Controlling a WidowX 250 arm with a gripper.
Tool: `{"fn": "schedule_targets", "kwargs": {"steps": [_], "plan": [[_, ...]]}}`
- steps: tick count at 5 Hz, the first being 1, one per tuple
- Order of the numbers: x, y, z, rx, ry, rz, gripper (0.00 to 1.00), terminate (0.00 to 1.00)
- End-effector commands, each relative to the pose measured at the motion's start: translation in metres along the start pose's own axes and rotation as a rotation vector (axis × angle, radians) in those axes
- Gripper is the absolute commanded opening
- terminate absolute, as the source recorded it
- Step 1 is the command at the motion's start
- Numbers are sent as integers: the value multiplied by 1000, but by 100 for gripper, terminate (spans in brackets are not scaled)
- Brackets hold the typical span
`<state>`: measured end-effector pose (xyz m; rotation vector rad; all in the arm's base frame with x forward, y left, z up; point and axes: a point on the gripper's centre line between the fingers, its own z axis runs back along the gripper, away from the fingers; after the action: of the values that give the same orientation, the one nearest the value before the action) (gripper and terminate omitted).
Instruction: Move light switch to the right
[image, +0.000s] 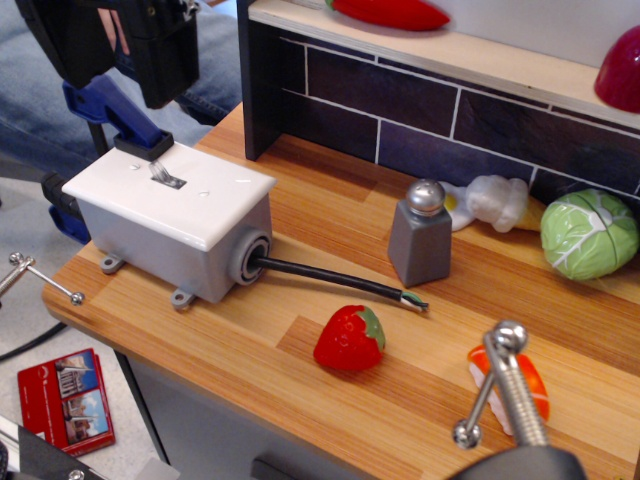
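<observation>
A glossy strawberry (349, 340) lies near the wooden worktop (300, 400) front edge, open planks around it. Behind, a grey salt shaker (420, 235) stands upright. At the left corner, the light switch (166, 177) tops a grey box (180, 245), lever tilted up-left. The black tool (140, 70) hangs above it; it is wide open.

No readable text anywhere. Only printed item is the red booklet (65, 400), lying on the floor well below and left of the gripper (150, 95); it is showing small photos and a white mark, lettering too small to read. Light switch (165, 176) faceplate just under the gripper is showing no markings. Salt shaker (421, 233), off to the gripper's right, is carrying no label.
</observation>
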<state>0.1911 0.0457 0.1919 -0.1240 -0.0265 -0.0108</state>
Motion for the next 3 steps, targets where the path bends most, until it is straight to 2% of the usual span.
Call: {"fn": "schedule_targets", "kwargs": {"steps": [1,2,3], "plan": [[0,0,0,0,0,0,100,0],[15,19,-17,25,2,62,100,0],[25,40,-34,45,-28,121,100,0]]}}
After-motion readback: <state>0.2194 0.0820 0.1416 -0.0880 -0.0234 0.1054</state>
